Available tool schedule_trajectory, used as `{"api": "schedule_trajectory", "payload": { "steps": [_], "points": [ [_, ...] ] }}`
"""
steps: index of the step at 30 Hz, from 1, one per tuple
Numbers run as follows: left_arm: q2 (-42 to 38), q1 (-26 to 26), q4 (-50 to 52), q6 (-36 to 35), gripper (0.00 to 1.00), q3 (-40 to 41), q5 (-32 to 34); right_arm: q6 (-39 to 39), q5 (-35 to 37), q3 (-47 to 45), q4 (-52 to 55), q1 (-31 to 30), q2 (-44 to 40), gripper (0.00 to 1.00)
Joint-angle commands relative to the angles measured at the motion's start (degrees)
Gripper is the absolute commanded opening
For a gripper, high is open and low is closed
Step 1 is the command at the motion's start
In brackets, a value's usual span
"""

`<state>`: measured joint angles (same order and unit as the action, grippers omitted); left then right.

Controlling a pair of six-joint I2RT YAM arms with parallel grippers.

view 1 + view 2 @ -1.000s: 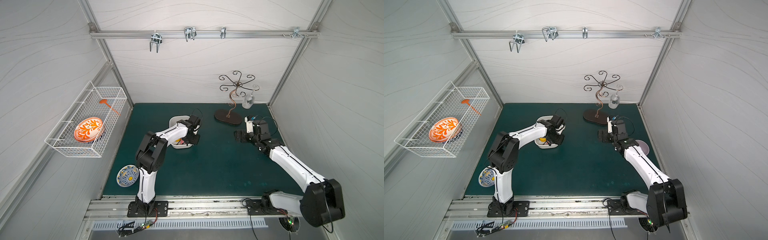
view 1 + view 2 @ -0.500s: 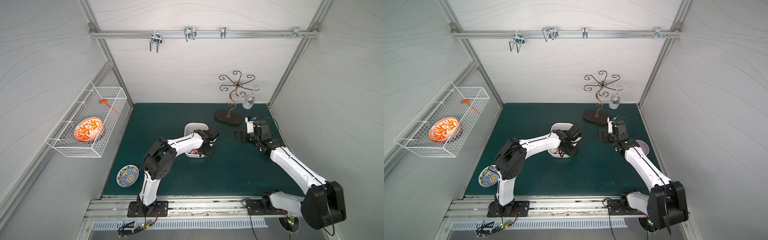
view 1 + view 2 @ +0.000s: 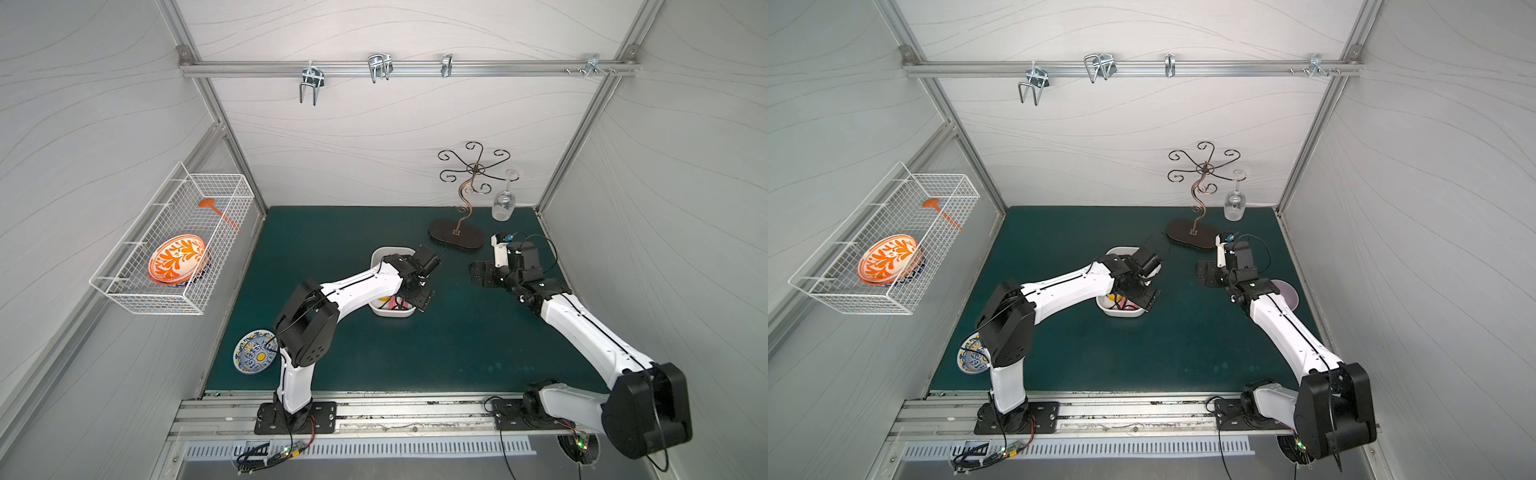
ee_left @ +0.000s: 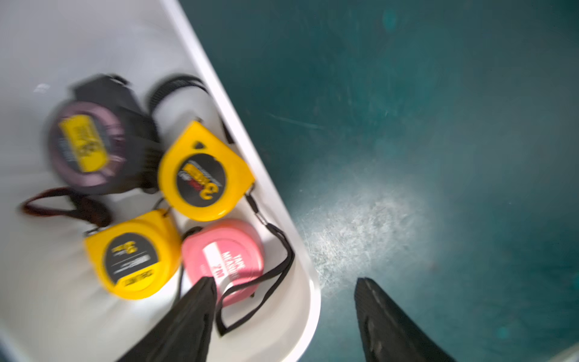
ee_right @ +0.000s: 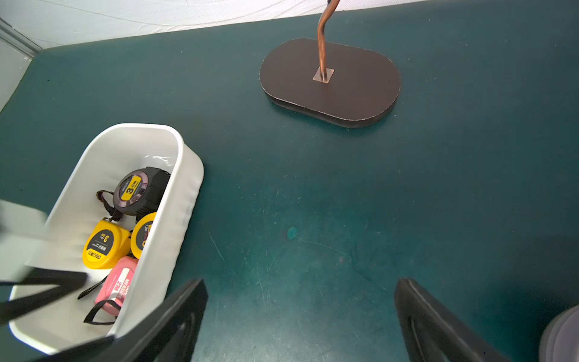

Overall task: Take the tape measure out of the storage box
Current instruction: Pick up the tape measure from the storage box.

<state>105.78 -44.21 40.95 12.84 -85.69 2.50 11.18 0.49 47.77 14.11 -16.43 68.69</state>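
The white storage box lies mid-mat, and my left arm reaches across it. It holds several tape measures: a pink one, two yellow ones and a black one. My left gripper is open and straddles the box's corner rim. One of its fingers is inside by the pink tape measure, the other outside over the mat, and it grips nothing. My right gripper is open and empty above bare mat, to the right of the box.
A scrolled metal stand on a brown oval base is behind the grippers, with a wine glass hanging from it. A blue patterned plate lies at the mat's left edge. A wire basket hangs on the left wall. A grey dish lies under my right arm.
My left gripper has moved right, and the storage box has moved with it toward the mat's middle. Its jaws then went from shut to open. The right arm has not moved.
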Motion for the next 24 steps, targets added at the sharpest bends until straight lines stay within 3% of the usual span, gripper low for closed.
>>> {"api": "schedule_trajectory", "payload": {
  "steps": [1,5,11,24],
  "points": [
    [-4.8,5.7,-4.3,2.5,0.86,1.2,-2.7,1.1,-2.5,-0.3,1.6,0.5,0.9,0.99],
    [-5.6,11.3,-6.3,1.1,0.99,1.4,-4.4,1.6,-4.6,-0.2,1.7,0.5,1.3,0.99],
    [3.5,13.4,0.3,-4.7,0.99,-8.4,-4.0,1.9,-5.6,0.6,2.1,0.7,2.4,0.99],
    [19.0,14.0,12.7,-6.4,0.84,-26.2,-1.9,2.5,-7.0,0.1,1.9,2.8,3.5,0.99]
  ]
}}
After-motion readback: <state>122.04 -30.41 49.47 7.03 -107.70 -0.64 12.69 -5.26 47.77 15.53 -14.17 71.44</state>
